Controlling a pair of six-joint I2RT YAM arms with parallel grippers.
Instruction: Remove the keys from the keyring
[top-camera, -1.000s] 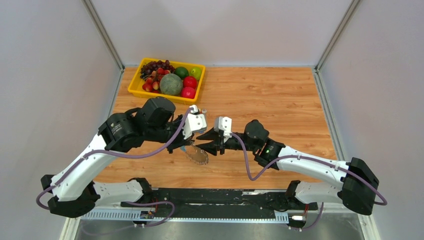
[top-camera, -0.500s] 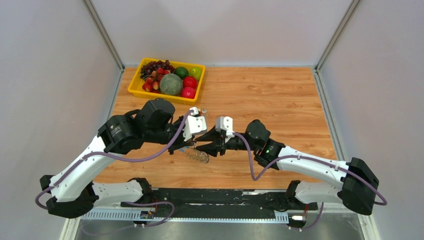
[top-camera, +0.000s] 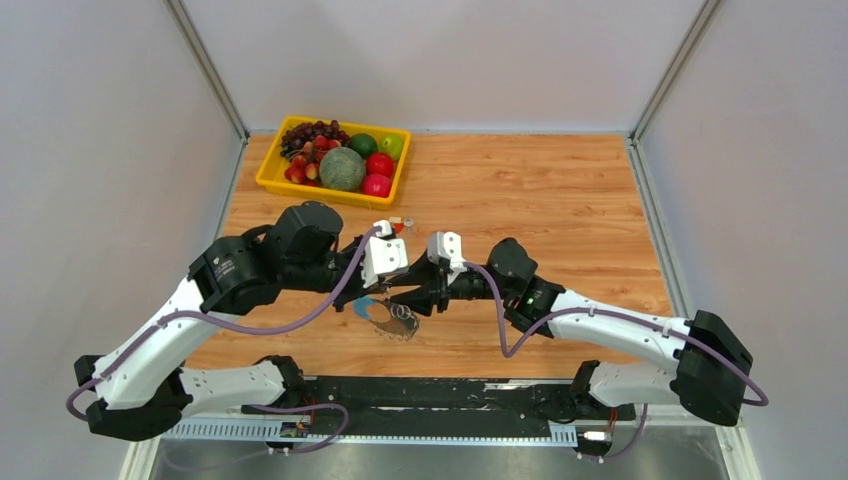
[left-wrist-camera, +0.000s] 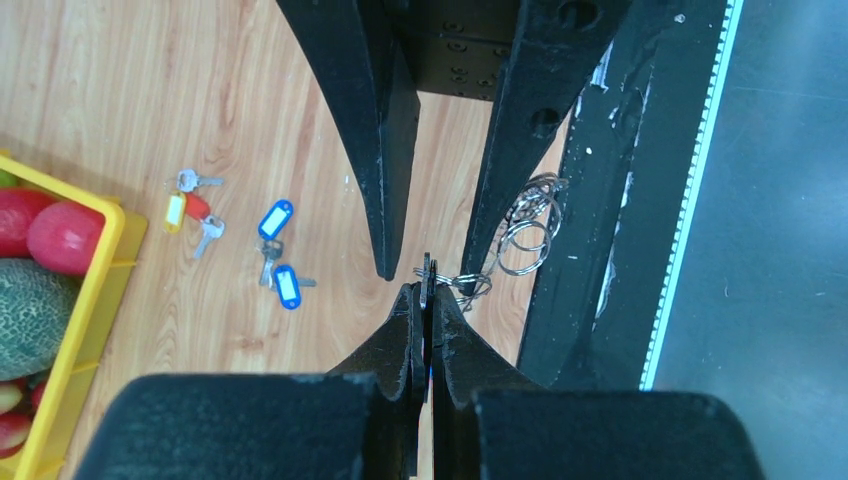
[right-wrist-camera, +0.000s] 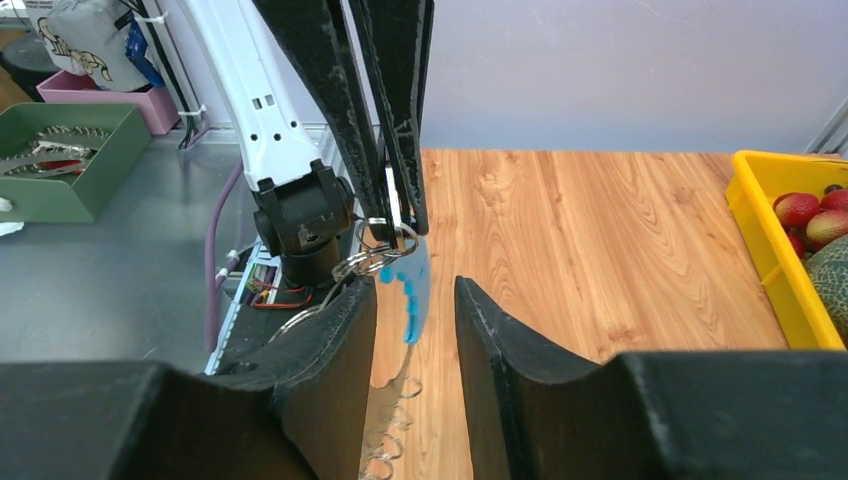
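The keyring (top-camera: 392, 315) hangs between both grippers high above the table; its blue arc (top-camera: 364, 305) faces left and silvery rings fringe the rest. My left gripper (top-camera: 386, 292) is shut on its edge; the left wrist view shows my fingertips (left-wrist-camera: 427, 290) pinched on a thin dark edge with small rings (left-wrist-camera: 522, 232) dangling beside. My right gripper (top-camera: 402, 297) is open. In the right wrist view its fingers (right-wrist-camera: 415, 290) straddle the blue-dotted plastic (right-wrist-camera: 417, 285) without gripping it. Several loose keys (top-camera: 402, 224) lie on the table, some with blue tags (left-wrist-camera: 275, 218) and an orange tag (left-wrist-camera: 174, 211).
A yellow tray (top-camera: 268, 178) of fruit stands at the back left; its corner shows in the left wrist view (left-wrist-camera: 105, 290) and the right wrist view (right-wrist-camera: 757, 235). The black base rail (top-camera: 430, 395) runs along the near edge. Grey walls enclose the table.
Both grippers have shifted a little left and toward the near edge. The keyring has swung so its blue arc now shows. The loose keys near the tray have come into view.
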